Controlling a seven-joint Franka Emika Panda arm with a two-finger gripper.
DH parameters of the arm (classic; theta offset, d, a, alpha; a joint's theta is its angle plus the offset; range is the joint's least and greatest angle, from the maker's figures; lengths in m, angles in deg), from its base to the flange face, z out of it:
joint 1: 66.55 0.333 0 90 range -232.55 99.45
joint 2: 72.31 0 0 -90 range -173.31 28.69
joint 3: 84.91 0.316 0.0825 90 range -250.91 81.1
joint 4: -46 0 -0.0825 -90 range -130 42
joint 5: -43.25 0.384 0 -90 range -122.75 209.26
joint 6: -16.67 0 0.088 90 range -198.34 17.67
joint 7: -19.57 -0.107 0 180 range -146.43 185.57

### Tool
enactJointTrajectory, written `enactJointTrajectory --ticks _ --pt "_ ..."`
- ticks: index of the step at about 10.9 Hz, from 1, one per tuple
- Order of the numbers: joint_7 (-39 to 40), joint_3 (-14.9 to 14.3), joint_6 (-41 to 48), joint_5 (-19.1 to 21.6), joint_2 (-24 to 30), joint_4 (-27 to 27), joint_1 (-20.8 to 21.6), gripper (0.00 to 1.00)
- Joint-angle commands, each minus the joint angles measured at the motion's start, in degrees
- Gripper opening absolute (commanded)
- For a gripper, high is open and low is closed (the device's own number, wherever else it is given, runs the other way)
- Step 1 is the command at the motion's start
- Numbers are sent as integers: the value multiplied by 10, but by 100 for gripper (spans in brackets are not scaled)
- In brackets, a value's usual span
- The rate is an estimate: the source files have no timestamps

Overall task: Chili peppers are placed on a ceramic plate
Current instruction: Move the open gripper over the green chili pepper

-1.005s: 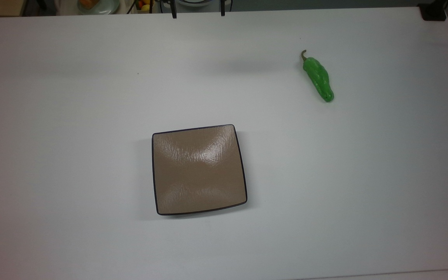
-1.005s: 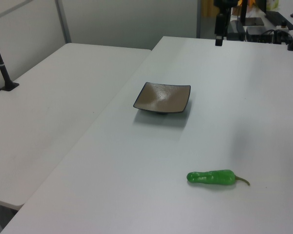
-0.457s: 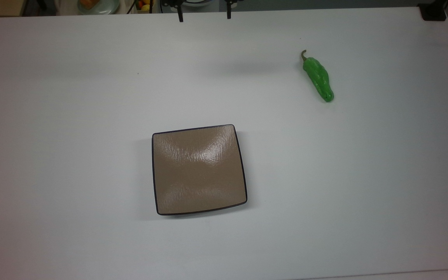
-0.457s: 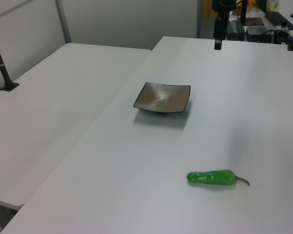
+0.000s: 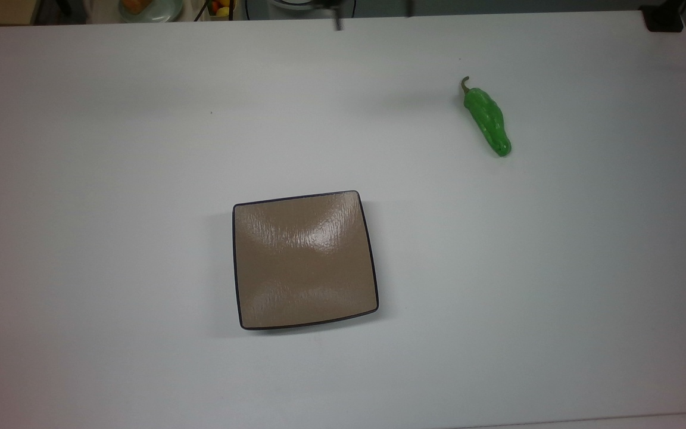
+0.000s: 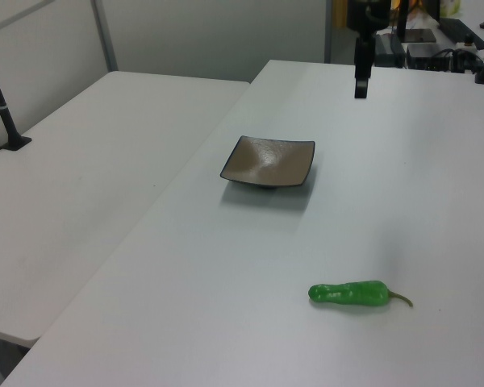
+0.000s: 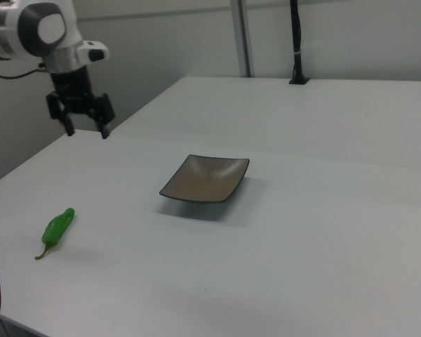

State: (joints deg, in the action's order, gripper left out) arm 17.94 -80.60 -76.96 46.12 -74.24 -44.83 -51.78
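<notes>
The green chili pepper point(image 5: 487, 118) lies on the white table at the top view's upper right, stem pointing away from the plate; it also shows low in the left view point(image 6: 348, 293) and at the right view's left point(image 7: 58, 227). The square tan ceramic plate point(image 5: 304, 259) sits bare near the table's middle point(image 6: 268, 161) point(image 7: 205, 177). My gripper point(image 7: 88, 129) hangs open and holds nothing, high above the table's far edge. In the top view the gripper point(image 5: 373, 16) is at the upper edge, left of the pepper. In the left view the gripper point(image 6: 360, 79) points downward.
A second white table point(image 6: 105, 145) adjoins this one. A black post point(image 7: 297, 42) stands on it, seen also as the post point(image 6: 2, 105). A black mount point(image 5: 663, 18) sits at the table's corner. Clutter with a dish point(image 5: 146, 7) lies beyond the far edge.
My gripper has shifted toward the top view's right, nearer the pepper's side, and sits slightly lower in the left view. Pepper and plate have not moved.
</notes>
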Motion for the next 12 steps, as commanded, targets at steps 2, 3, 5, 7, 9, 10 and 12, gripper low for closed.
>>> enactJointTrajectory --ticks 2,3,5,7,9,10,12 --pt "-80 107 -8 7 -28 -6 3 100" --pt "-100 133 -11 6 -32 -6 3 100" --pt "-136 167 -39 6 -44 -12 11 100" --pt "-152 169 -61 2 -77 -13 37 100" --pt "-153 169 -95 0 -102 -26 48 100" --pt "-153 169 -106 -1 -105 -37 49 100" --pt "-167 169 -134 -6 -116 -65 49 100"
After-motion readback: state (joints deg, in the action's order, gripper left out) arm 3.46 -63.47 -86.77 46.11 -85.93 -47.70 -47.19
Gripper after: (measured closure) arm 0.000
